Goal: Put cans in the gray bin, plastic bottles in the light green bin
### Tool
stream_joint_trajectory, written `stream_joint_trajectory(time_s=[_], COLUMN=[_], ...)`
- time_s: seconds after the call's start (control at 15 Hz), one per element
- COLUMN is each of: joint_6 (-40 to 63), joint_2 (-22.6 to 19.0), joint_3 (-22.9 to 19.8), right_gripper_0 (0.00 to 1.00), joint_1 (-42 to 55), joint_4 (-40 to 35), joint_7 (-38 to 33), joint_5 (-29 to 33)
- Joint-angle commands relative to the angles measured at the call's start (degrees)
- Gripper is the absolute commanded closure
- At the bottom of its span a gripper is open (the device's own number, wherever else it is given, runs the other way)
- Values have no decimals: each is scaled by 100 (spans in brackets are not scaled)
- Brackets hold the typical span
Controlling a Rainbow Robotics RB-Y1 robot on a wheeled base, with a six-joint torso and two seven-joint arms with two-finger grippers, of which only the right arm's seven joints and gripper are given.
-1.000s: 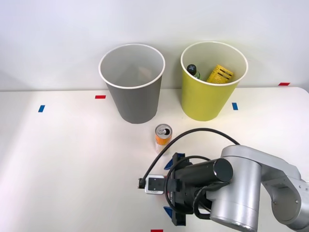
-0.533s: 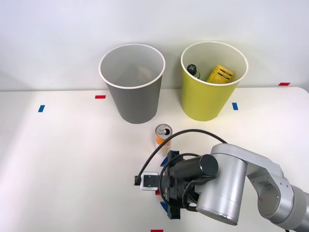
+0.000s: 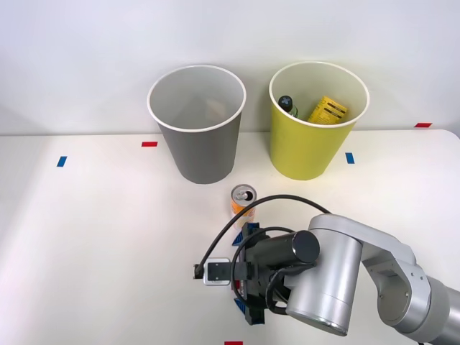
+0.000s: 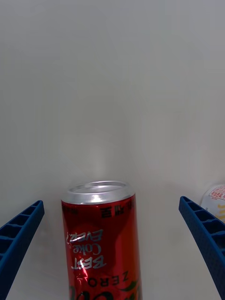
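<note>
Reaching low over the white table (image 3: 108, 237), I have my right gripper (image 3: 243, 273) spread wide, one blue ribbed finger (image 4: 18, 236) on each side of the red can (image 4: 103, 243) and neither touching it. The can lies on its side between them with its silver base showing (its white lettering reads upside down from my wrist), nearer to one finger than the other. From the front, my own wrist covers that can. The orange-and-white can (image 3: 243, 203) stands upright just beyond my gripper, toward the bins, and its lower side peeks in beside my other finger (image 4: 204, 239). At the back of the table, the gray bin (image 3: 196, 122) sits beside the light green bin (image 3: 316, 118). Inside the green one lie the clear bottle (image 3: 288, 105) with the dark cap and the yellow ribbed container (image 3: 327, 110).
</note>
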Motion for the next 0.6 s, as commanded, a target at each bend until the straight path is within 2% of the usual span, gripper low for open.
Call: stream_joint_trajectory(time_s=[0.07,0.4,0.47,0.53,0.6], joint_6=[3,-102,-102,-102,-120], joint_2=[27,141,150,150,159], joint_3=[44,44,44,44,44], right_gripper_0=[0,0,5,49,100], joint_1=[2,2,2,2,-7], joint_4=[108,407,416,416,416], joint_7=[16,51,69,95,77], joint_5=[123,202,228,228,237])
